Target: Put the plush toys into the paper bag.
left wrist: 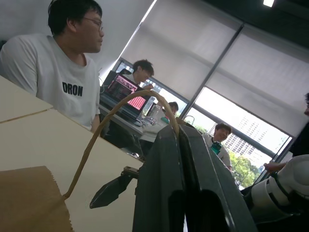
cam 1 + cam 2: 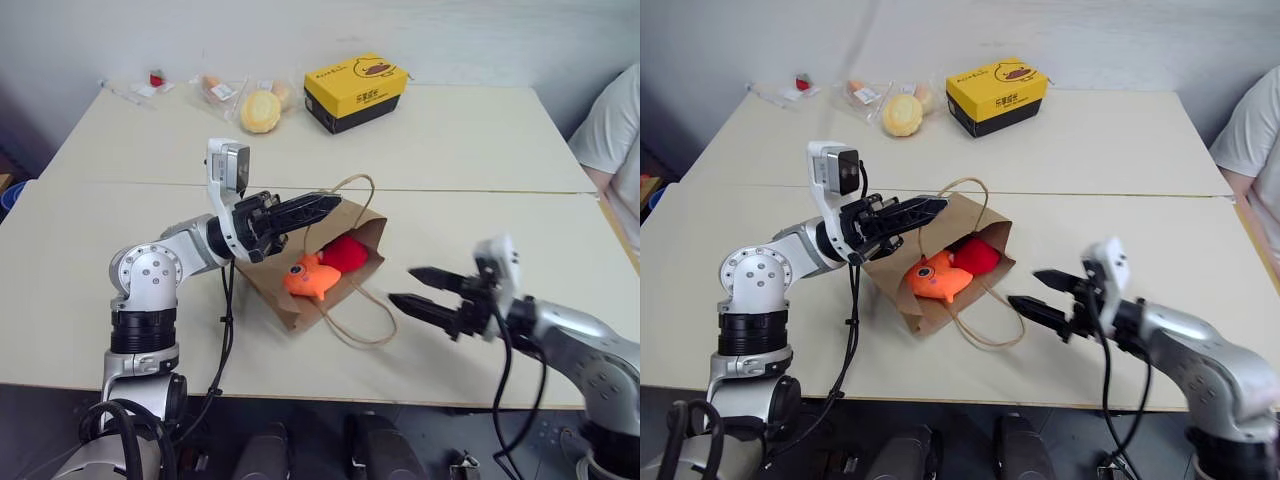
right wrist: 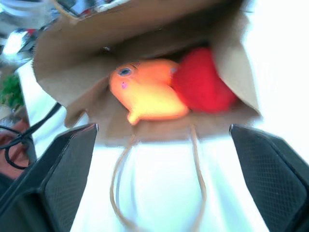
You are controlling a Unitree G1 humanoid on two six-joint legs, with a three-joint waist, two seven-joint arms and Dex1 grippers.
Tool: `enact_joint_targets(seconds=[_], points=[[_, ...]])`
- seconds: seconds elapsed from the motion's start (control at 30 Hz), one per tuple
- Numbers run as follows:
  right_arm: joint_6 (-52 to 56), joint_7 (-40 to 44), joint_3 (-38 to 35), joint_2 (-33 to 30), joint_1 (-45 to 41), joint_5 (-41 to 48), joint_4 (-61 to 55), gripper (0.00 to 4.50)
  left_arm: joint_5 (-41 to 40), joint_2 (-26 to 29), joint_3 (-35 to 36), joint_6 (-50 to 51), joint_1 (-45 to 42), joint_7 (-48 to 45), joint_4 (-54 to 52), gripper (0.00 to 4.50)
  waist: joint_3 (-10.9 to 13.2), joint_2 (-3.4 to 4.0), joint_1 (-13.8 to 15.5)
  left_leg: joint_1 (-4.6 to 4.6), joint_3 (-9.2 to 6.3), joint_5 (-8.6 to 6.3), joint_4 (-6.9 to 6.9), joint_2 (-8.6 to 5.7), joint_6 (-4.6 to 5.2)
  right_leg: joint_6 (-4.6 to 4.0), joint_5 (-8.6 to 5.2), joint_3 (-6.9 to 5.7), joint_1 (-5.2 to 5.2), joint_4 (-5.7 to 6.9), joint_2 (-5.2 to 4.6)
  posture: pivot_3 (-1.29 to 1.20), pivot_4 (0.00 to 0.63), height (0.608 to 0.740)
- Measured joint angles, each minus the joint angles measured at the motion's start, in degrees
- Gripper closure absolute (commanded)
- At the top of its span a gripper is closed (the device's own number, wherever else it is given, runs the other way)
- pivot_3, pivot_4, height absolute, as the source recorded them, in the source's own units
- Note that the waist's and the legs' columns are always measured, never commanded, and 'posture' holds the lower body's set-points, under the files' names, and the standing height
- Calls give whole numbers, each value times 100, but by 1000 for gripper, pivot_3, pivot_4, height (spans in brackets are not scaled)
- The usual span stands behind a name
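The brown paper bag lies on its side on the table, its mouth facing my right arm. Both plush toys rest just inside the mouth: the orange one-eyed toy in front and the red one behind it. They also show in the right wrist view, orange toy beside the red toy. My left gripper is shut on the bag's upper cord handle, holding the mouth up. To the right of the bag my right gripper stands open and empty, clear of the mouth.
The bag's lower handle lies looped on the table toward my right gripper. A yellow and black duck-print box, a wrapped pale yellow round item and small packets sit at the far edge. A person sits at the right.
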Motion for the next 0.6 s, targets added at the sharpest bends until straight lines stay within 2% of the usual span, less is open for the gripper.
enact_joint_targets(seconds=[0.1,0.2,0.3,0.4,0.6], points=[[1426,-948,-947,-266,983,1337,228,43,25,54,6,-5,-14,-70,59,4500,0,0,46,-1,0,0,4,1,2,0,0,0,5,0,-4,0,150,740],[1808,-1817,-1092,-304,1463,2594,299,43,54,93,-4,-7,-51,-140,197,4500,0,0,12,8,2,-1,12,1,7,1,0,6,13,-1,-4,0,150,740],[1644,-2598,-866,-264,1622,3489,310,43,69,85,-25,-15,-179,-200,234,4500,0,-1,-12,14,2,0,13,1,10,1,1,6,14,3,0,0,150,740],[948,-3698,-357,-53,1614,4463,410,43,76,90,-25,-28,-275,-236,307,4500,0,0,-4,12,3,1,13,2,7,2,1,6,13,3,1,0,150,740],[-31,-5125,656,-355,1433,5729,362,43,76,59,7,-28,-317,-207,408,4500,-2,-11,-3,7,0,0,21,4,9,4,2,1,14,-1,4,0,150,740]])
